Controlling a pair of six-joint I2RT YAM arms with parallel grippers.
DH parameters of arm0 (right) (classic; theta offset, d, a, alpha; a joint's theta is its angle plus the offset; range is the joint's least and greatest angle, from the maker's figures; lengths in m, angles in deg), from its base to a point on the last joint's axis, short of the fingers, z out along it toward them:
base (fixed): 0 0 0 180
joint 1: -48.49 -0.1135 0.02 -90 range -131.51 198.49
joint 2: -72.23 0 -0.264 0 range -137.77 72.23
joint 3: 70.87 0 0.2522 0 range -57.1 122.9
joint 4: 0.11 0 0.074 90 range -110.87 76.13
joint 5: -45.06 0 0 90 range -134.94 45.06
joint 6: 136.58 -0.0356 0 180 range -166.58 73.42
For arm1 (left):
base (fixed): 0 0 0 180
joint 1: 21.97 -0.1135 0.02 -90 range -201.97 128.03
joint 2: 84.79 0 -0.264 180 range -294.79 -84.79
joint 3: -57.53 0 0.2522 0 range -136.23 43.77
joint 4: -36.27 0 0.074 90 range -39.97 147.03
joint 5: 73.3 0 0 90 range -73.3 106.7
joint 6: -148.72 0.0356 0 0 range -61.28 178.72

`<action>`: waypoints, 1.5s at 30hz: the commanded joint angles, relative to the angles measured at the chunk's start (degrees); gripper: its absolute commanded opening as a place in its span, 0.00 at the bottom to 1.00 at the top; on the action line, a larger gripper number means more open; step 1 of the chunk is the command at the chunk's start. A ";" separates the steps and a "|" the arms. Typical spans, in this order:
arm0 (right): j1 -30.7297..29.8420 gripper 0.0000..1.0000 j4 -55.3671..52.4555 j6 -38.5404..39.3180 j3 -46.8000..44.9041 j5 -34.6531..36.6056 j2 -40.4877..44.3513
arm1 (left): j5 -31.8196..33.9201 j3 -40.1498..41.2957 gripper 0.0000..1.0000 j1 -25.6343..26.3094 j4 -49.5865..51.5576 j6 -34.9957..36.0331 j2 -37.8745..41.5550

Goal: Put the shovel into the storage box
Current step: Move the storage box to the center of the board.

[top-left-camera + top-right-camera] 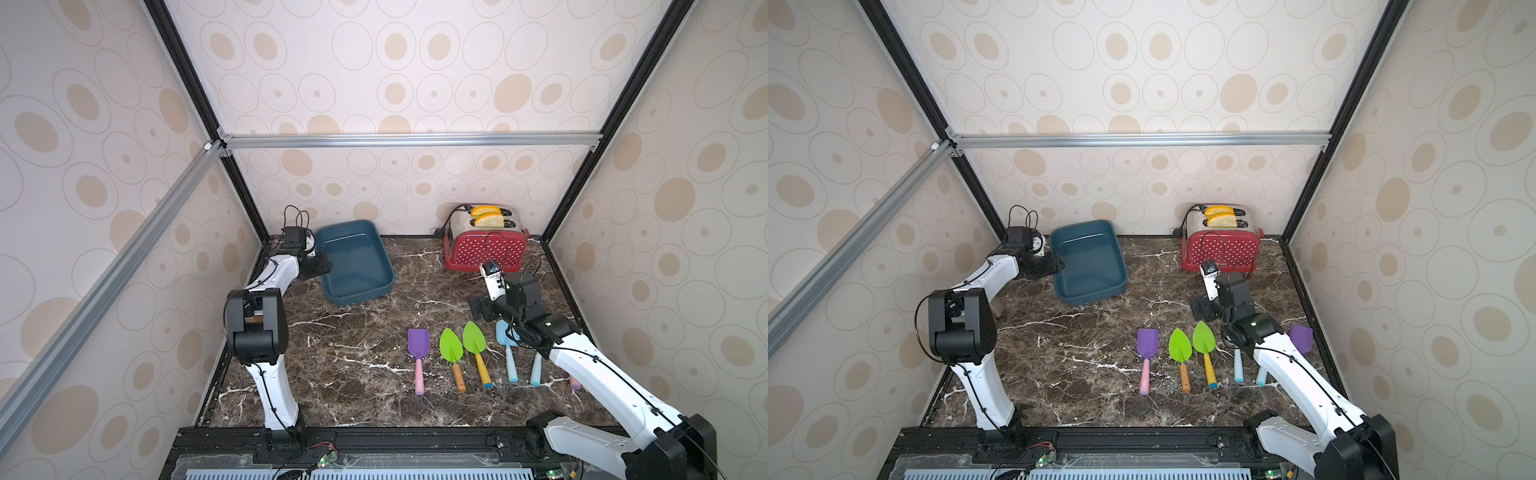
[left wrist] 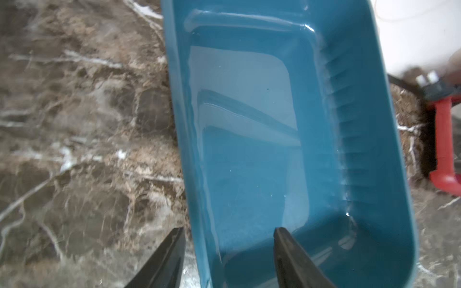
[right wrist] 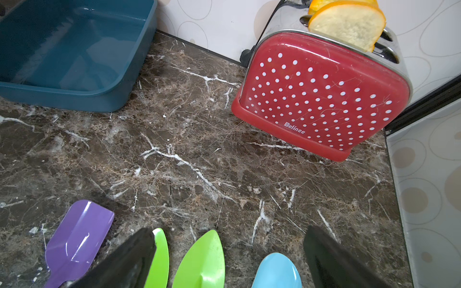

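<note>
Left wrist view: the left claw [image 2: 228, 230] stands apart astride a side wall of the storage box [image 2: 389, 124], one finger inside the empty tub and the other over the table [image 2: 87, 149], neither visibly pressing the plastic. In a top view the box sits at the far side beside the left arm, well apart from the row of shovels lying near the right arm, among them a purple shovel [image 1: 418, 343]. The right claw [image 3: 230, 233] hangs wide open and empty well above the blades, with a green shovel [image 3: 202, 259] and a blue shovel [image 3: 277, 270] showing between its fingers. Trouble looks likeliest in two places. A pinch on the thin wall could tilt or drag the light tub away from where a shovel would be dropped. In so crowded a row, a descending finger could land on a neighbouring blade, flick it aside or gather two at once. The glossy plastic may also slip from a shallow grip, and the toaster [image 3: 321, 99] stands near the route across.
</note>
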 commanded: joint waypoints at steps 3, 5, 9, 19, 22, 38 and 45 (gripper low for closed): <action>-0.50 1.00 -0.81 -0.69 -0.97 1.83 2.57 | -0.17 -2.19 0.52 0.82 1.79 -1.10 -2.90; -0.53 1.00 -0.75 -0.84 -1.44 1.97 3.37 | 0.77 -2.93 0.52 1.02 2.43 -1.06 -3.69; -0.49 1.00 -0.48 -0.67 -2.23 2.57 4.44 | 1.39 -3.96 0.44 1.36 3.20 -0.73 -4.90; -0.49 1.00 -0.39 -0.32 -2.65 4.37 5.57 | 0.43 -6.76 0.09 2.98 5.79 1.29 -6.88; -0.53 1.00 0.80 -0.10 -3.52 5.42 6.84 | 0.33 -6.58 0.04 3.06 6.73 2.01 -6.86; -0.49 1.00 0.51 -0.23 -3.81 4.86 7.76 | 1.14 4.02 0.08 4.30 4.64 1.78 -0.46; -0.52 1.00 0.65 -0.32 -4.12 4.55 7.96 | 2.12 8.52 0.07 4.54 4.61 1.73 3.46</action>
